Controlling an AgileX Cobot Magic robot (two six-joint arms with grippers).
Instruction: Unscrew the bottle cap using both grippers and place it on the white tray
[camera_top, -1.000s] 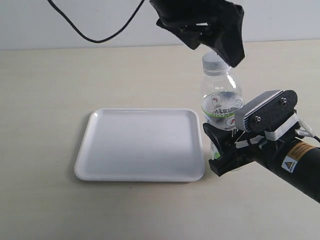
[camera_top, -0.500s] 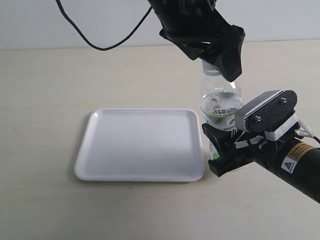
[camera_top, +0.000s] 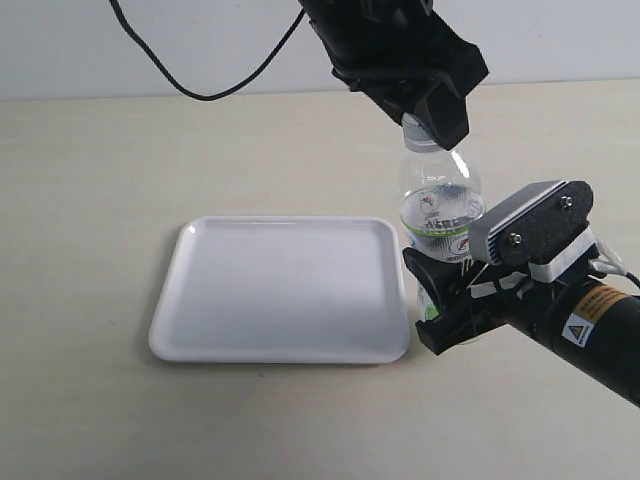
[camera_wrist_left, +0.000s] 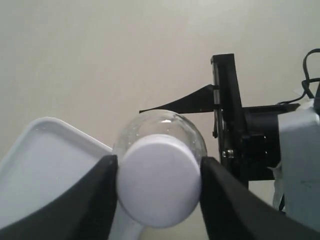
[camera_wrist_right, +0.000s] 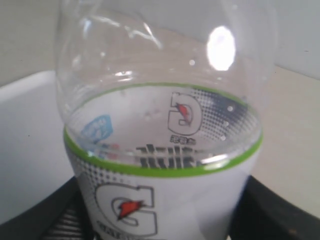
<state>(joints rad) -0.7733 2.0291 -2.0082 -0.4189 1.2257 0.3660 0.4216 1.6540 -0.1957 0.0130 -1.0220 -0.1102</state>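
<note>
**Exterior view:** your left gripper reaches down from the upper middle of the frame and covers the bottle cap, so only a white sliver of it shows. The bottle stands upright right of centre on the table, just beside the right edge of the white tray. Your right gripper is clenched round the bottle's lower body, coming in from the lower right.

**Left wrist view:** the bottle cap is a plain white disc in the lower middle, sitting on the clear shoulder. The two black fingers meet its rim on either side, so the left gripper reads as grasping the cap. Your risk here is a shallow hold: if the pads sit only on the top edge, they will likely skid round the cap when you twist.

**Right wrist view:** the bottle fills the frame, with dark fingers at both lower corners. Its clear wall is dotted with droplets above a white label with a green band and dark characters. The wall looks thin and the label slick, so the bottle may turn with the cap, or tip toward the tray, if the clamp gives
</note>
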